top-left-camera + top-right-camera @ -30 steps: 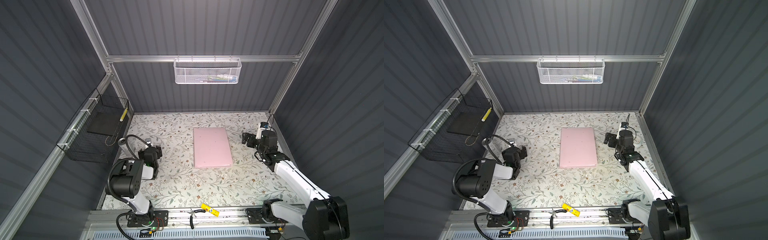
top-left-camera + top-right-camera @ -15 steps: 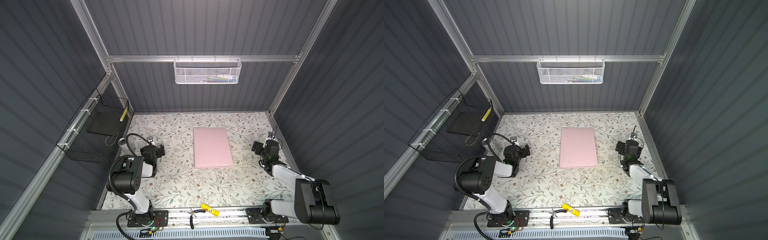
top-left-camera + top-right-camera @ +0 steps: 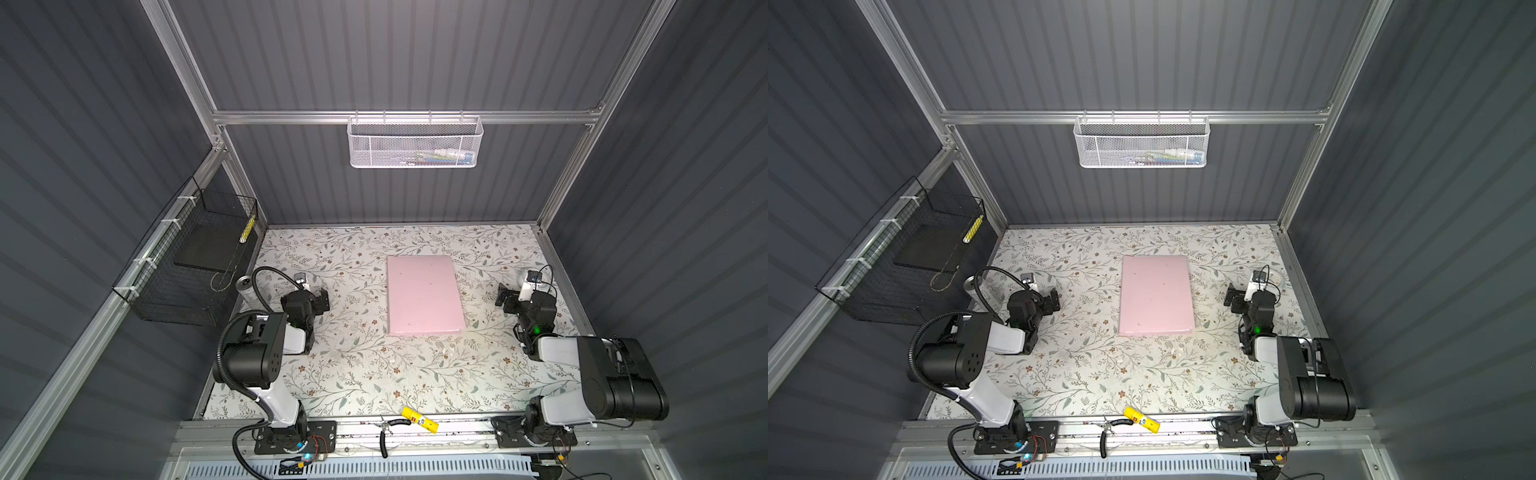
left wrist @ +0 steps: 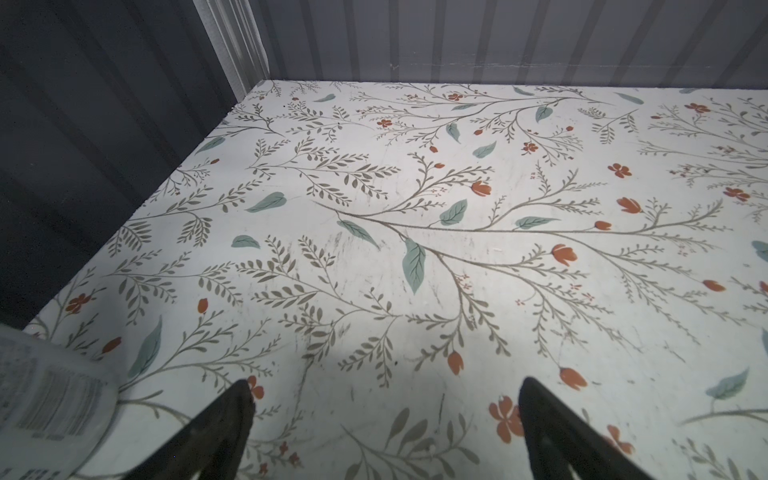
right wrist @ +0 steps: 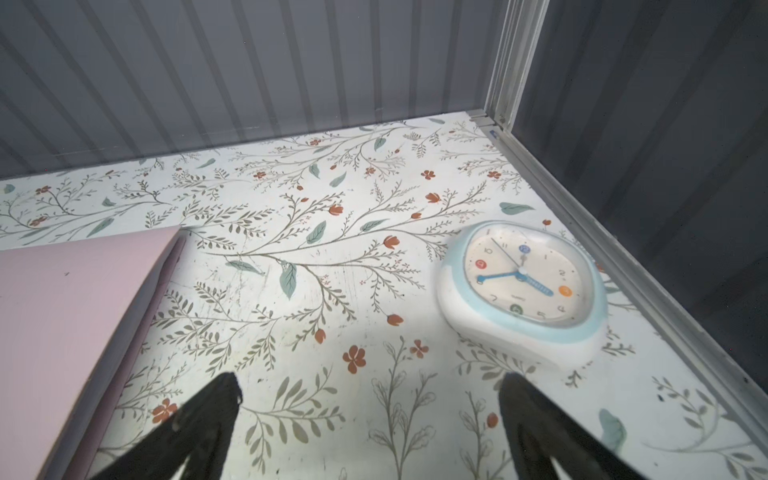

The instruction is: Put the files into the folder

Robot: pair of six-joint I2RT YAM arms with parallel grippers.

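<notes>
The pale pink folder point(image 3: 423, 300) point(image 3: 1156, 296) lies shut and flat in the middle of the floral table in both top views. Its right edge also shows in the right wrist view point(image 5: 62, 324). The files are hidden or out of view in every frame. My left gripper point(image 3: 321, 299) point(image 3: 1054, 300) point(image 4: 384, 388) hovers low over bare table well left of the folder, open and empty. To the right of the folder, my right gripper point(image 3: 505, 297) point(image 3: 1233, 300) point(image 5: 370, 382) is apart from it, open with nothing between its fingers.
A white and light blue clock point(image 5: 521, 286) lies near the right wall, just beyond my right gripper. A labelled can point(image 3: 244, 286) point(image 4: 41, 399) stands by the left wall. A black wire basket point(image 3: 187, 266) hangs left, a white mesh basket point(image 3: 415, 141) at the back. A yellow tube point(image 3: 419, 419) and pliers point(image 3: 388, 428) rest on the front rail.
My right arm has folded back toward its base, and its gripper has drawn a little nearer the front. The left arm has barely shifted. The folder has not moved.
</notes>
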